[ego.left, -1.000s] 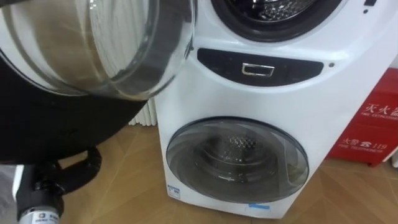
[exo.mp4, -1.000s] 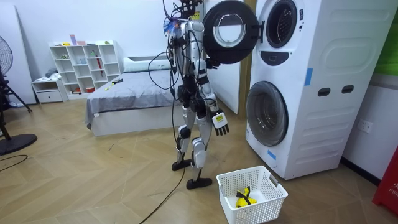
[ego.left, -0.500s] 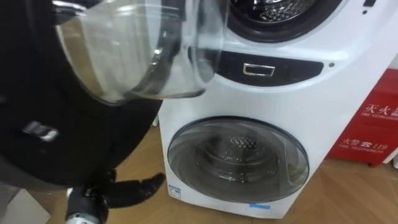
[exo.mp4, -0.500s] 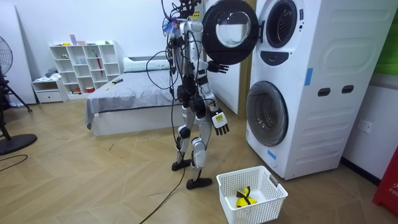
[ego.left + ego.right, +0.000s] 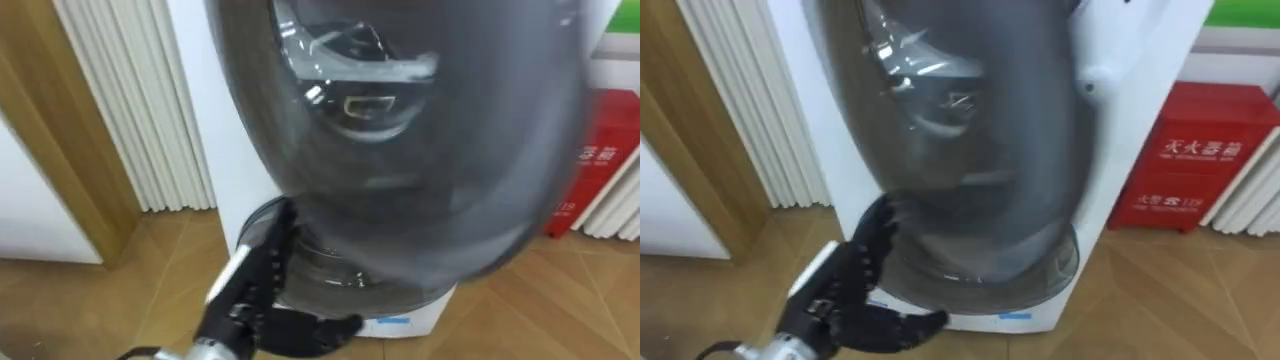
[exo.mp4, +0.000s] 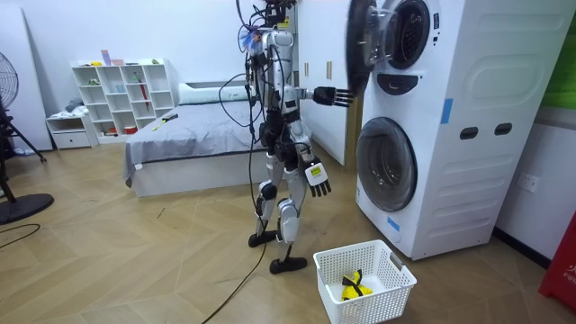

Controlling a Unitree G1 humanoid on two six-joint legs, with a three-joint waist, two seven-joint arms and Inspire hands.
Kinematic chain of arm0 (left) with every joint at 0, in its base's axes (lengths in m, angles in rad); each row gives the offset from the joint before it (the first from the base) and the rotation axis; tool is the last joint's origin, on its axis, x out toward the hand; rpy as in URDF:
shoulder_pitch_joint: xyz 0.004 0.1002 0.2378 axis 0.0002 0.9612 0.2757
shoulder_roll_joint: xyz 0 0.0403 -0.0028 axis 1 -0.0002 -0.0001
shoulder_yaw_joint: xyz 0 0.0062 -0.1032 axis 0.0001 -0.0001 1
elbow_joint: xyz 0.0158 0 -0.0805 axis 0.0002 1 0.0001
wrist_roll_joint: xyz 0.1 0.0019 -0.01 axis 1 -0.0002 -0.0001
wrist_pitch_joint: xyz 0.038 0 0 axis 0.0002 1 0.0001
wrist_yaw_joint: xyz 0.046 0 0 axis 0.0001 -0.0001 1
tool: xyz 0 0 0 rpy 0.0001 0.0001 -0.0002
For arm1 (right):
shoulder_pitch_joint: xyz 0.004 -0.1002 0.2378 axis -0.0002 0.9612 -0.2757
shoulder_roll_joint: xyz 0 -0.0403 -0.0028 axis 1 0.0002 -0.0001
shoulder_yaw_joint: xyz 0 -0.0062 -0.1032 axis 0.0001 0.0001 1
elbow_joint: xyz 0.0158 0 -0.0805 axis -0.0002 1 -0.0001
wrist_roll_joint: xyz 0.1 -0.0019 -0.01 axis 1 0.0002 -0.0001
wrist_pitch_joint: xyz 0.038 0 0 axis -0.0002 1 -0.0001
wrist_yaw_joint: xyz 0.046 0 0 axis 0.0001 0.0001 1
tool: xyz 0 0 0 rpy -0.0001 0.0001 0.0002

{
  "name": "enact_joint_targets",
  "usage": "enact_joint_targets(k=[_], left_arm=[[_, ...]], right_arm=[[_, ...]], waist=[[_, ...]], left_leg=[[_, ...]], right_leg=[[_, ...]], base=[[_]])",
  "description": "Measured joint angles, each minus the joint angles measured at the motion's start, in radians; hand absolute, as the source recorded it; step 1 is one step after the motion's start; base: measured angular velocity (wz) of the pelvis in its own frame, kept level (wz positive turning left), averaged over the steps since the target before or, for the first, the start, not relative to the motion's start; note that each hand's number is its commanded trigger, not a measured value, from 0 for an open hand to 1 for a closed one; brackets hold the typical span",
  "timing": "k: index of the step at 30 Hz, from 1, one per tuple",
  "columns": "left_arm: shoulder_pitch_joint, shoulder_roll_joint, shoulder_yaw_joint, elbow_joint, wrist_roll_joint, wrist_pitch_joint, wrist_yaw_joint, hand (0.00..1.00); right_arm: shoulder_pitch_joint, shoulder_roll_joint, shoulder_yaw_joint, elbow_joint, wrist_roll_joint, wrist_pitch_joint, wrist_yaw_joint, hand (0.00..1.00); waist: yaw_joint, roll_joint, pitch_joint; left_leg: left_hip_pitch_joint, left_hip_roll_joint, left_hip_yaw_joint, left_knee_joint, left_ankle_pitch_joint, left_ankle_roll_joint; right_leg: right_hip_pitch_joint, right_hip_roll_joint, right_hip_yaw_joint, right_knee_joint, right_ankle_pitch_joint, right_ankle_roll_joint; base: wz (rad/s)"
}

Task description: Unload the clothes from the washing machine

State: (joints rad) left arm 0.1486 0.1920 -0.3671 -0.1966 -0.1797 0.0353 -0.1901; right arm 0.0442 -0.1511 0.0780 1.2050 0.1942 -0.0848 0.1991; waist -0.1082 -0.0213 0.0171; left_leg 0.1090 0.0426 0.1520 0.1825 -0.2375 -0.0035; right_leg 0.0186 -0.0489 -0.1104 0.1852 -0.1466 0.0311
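Your robot stood beside stacked white washing machine (image 6: 441, 135), facing it. Upper round door (image 5: 420, 130) stood partly open, its dark glass across your eye views. Red box (image 5: 1200, 160) with white print stood right of machine. White basket (image 6: 396, 270) sat on floor, yellow-and-black item (image 6: 354, 286) inside. Left hand (image 5: 262, 300) was raised, fingers (image 5: 280, 235) straight and spread at door's lower edge, holding nothing. Right hand (image 6: 316, 176) hung at hip, fingers relaxed. Drum contents: cannot tell.
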Motion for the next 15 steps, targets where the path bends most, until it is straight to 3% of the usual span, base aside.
enact_joint_targets(k=[7, 10, 15], left_arm=[[-0.030, 0.005, -0.103, 0.034, 0.065, 0.001, -0.081, 0.00], [-0.056, 0.006, -0.120, 0.052, 0.064, 0.003, -0.088, 0.00], [-0.074, 0.002, -0.120, 0.120, 0.064, 0.004, -0.105, 0.00]], right_arm=[[-0.012, 0.003, 0.038, -0.006, 0.027, 0.003, -0.002, 0.00], [-0.011, 0.003, 0.056, -0.032, 0.043, 0.023, -0.006, 0.00], [-0.008, 0.008, 0.056, -0.051, 0.043, 0.023, -0.012, 0.00]], waist=[[-0.031, -0.010, 0.0003], [-0.032, -0.009, -0.0007], [-0.034, -0.001, -0.0058]], left_leg=[[0.006, 0.001, 0.027, 0.000, 0.000, 0.000], [0.003, 0.001, 0.029, 0.000, 0.000, 0.000], [0.006, 0.001, 0.036, -0.001, 0.000, 0.000]], right_leg=[[-0.003, 0.000, 0.012, 0.002, 0.000, 0.000], [-0.014, 0.000, 0.013, 0.002, 0.000, 0.000], [-0.013, 0.002, 0.021, 0.002, 0.000, 0.000]], base=[[-0.07], [-0.01], [-0.03]])
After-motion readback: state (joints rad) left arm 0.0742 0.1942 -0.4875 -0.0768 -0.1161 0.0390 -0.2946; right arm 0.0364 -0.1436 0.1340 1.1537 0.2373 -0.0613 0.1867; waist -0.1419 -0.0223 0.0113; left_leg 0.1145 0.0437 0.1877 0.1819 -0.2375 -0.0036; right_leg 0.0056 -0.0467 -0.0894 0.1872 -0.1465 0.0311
